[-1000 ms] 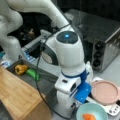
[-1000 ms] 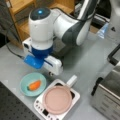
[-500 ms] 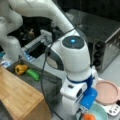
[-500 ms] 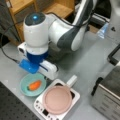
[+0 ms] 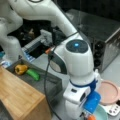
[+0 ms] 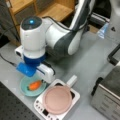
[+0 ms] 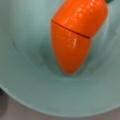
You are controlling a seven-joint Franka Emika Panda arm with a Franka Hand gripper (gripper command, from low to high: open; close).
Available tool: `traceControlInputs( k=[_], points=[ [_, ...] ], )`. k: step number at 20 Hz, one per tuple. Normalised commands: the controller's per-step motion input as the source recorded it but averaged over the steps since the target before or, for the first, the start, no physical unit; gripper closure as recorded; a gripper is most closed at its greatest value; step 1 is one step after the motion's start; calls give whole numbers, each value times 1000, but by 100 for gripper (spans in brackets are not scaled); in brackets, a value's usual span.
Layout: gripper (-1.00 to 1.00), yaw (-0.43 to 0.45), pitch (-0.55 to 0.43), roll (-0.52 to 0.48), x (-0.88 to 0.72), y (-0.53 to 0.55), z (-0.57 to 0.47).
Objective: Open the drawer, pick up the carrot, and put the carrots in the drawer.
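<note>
Wrist view: carrot (image 7: 75, 35) fills frame, lying in bowl (image 7: 27, 75) right under gripper (image 6: 41, 80) | jaws: open | drawer (image 5: 53, 82) already open well behind arm, ready to receive carrot.

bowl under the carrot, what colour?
Pale blue-green bowl under the orange carrot; clearest in the wrist view.

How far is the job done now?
Done: the drawer stands open, with a yellow and a green vegetable inside. In hand: the tool hangs just over the carrot, which lies in the light-blue bowl. Left: the carrot is not yet lifted nor in the drawer.
</note>
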Motion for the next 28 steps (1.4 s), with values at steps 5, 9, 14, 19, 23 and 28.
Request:
traceControlInputs(
  k=[5, 9, 14, 19, 23, 28],
  points=[
    [-100, -83, 210, 214, 399, -182, 72],
    [-100, -76, 193, 217, 406, -219, 34],
    [-100, -47, 175, 223, 361, -195, 94],
    [-100, -36, 170, 221, 297, -131, 119],
    [-100, -52, 165, 198, 257, -63, 116],
    [-100, -76, 172, 152, 225, -4, 98]
  ],
)
